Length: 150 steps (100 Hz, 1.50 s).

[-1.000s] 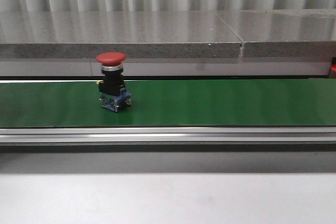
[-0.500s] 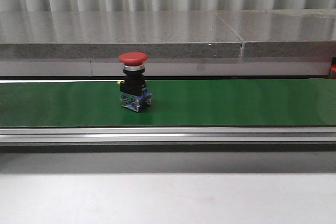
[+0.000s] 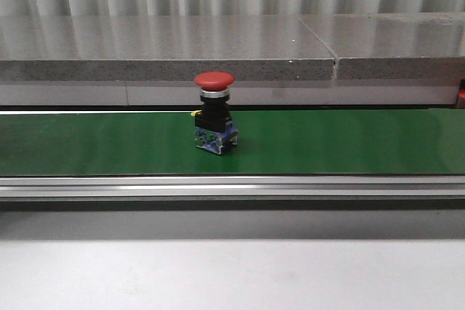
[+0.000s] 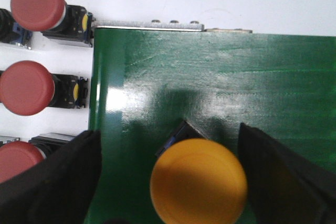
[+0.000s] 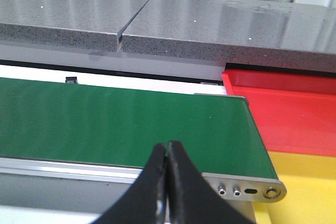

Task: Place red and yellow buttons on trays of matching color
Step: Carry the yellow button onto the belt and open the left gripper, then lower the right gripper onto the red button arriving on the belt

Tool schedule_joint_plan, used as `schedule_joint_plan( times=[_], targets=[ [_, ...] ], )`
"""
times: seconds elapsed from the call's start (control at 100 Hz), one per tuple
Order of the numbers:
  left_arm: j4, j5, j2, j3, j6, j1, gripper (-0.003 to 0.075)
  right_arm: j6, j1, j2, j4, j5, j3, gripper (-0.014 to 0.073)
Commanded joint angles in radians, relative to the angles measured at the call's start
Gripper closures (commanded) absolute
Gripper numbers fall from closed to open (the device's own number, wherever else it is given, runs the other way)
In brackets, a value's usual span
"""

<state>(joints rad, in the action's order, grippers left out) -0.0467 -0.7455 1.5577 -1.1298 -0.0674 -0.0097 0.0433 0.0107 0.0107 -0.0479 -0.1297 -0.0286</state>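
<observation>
Nearest, the left hand (image 4: 197,182) stands wide open astride a yellow mushroom-head push button (image 4: 198,180) on the green conveyor belt (image 3: 349,143), the right hand (image 5: 167,182) is fully closed and empty, and farther off a red mushroom-head push button (image 3: 214,120) stands upright mid-belt.

The red button (image 3: 214,121) is cruising along the green belt (image 3: 349,143) toward the table's right edge, standing upright. It's sitting close to the middle of the belt's visible run now, after starting way over on the left.
</observation>
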Motion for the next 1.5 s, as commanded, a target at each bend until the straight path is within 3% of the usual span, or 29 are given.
schedule_joint_plan(
  times=[0.0, 0.35, 0.82, 0.96, 1.2, 1.49],
  targets=[
    [0.015, 0.034, -0.08, -0.036, 0.008, -0.023, 0.0206, -0.003, 0.0, 0.016, -0.012, 0.084, 0.006, 0.0662],
    [0.013, 0.137, -0.342, 0.023, 0.026, -0.099, 0.0206, -0.003, 0.0, 0.016, -0.012, 0.084, 0.006, 0.0662],
    [0.024, 0.397, -0.872, 0.42, 0.026, -0.133, 0.022, -0.003, 0.0, 0.016, -0.012, 0.086, 0.006, 0.0662],
    [0.029, 0.404, -1.0, 0.504, 0.026, -0.133, 0.0345, -0.003, 0.0, 0.016, -0.012, 0.098, 0.006, 0.0662],
    [0.029, 0.405, -1.093, 0.566, 0.026, -0.133, 0.074, -0.003, 0.0, 0.015, -0.012, 0.106, 0.006, 0.0662],
    [0.029, 0.399, -1.093, 0.567, 0.026, -0.133, 0.074, -0.003, 0.0, -0.028, 0.03, 0.13, 0.098, 0.0662]
  ],
)
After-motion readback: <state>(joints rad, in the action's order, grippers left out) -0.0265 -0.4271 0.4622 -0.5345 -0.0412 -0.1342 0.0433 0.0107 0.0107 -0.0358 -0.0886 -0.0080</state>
